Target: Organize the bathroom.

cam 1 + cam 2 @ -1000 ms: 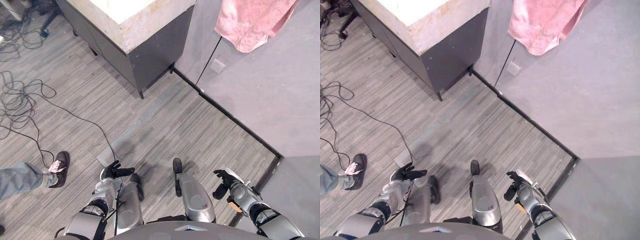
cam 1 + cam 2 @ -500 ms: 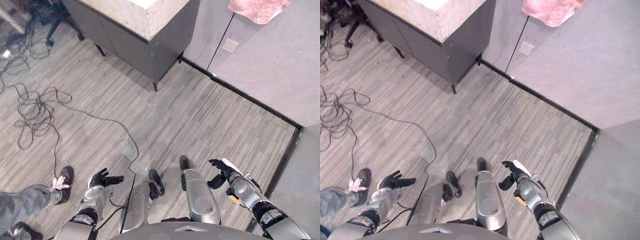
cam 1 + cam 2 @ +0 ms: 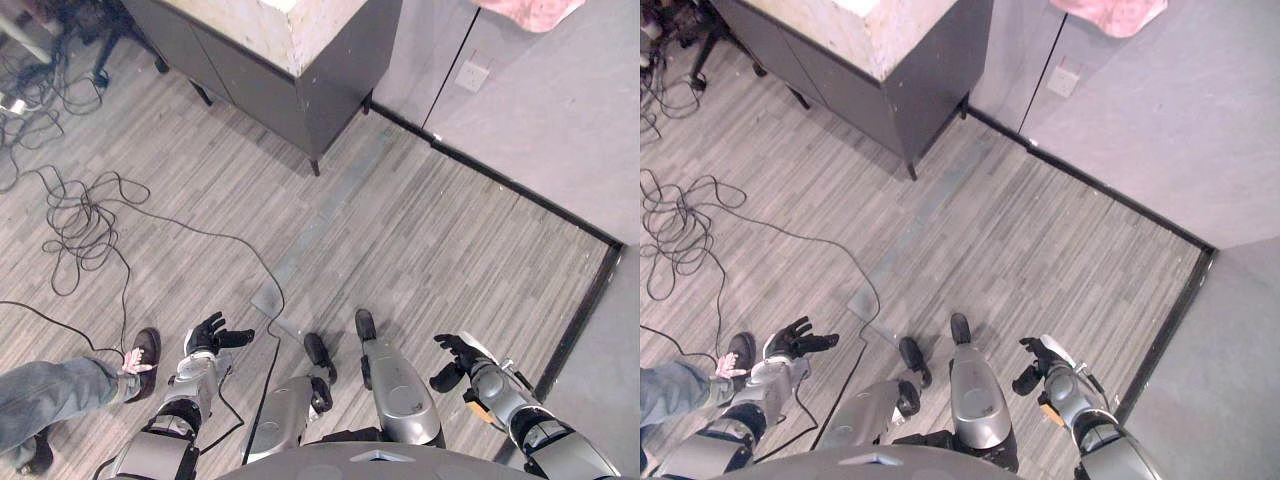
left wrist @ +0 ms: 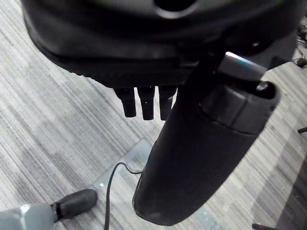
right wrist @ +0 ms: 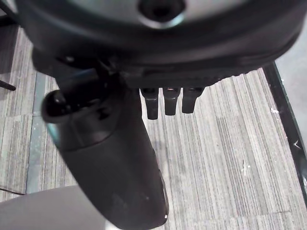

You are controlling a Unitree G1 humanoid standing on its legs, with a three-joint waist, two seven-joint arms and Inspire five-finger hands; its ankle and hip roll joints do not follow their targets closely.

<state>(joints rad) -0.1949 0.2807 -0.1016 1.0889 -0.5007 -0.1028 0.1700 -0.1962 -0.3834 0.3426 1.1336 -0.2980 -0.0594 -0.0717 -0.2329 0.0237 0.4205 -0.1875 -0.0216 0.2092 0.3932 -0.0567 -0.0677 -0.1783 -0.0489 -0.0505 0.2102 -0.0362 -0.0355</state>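
The robot looks down at a grey plank floor (image 3: 400, 230). The left hand (image 3: 207, 335) hangs low with its fingers (image 4: 144, 100) spread wide and holds nothing. The right hand (image 3: 458, 358) hangs low too, its fingers (image 5: 165, 103) relaxed and apart, also without load. A dark cabinet (image 3: 270, 75) with a pale stone tabletop (image 3: 300, 25) stands far ahead. A pink towel (image 3: 1110, 12) hangs high on the grey wall (image 3: 560, 120), above a white socket (image 3: 472, 76). A person's shoe (image 3: 145, 350) stands just beside the left hand.
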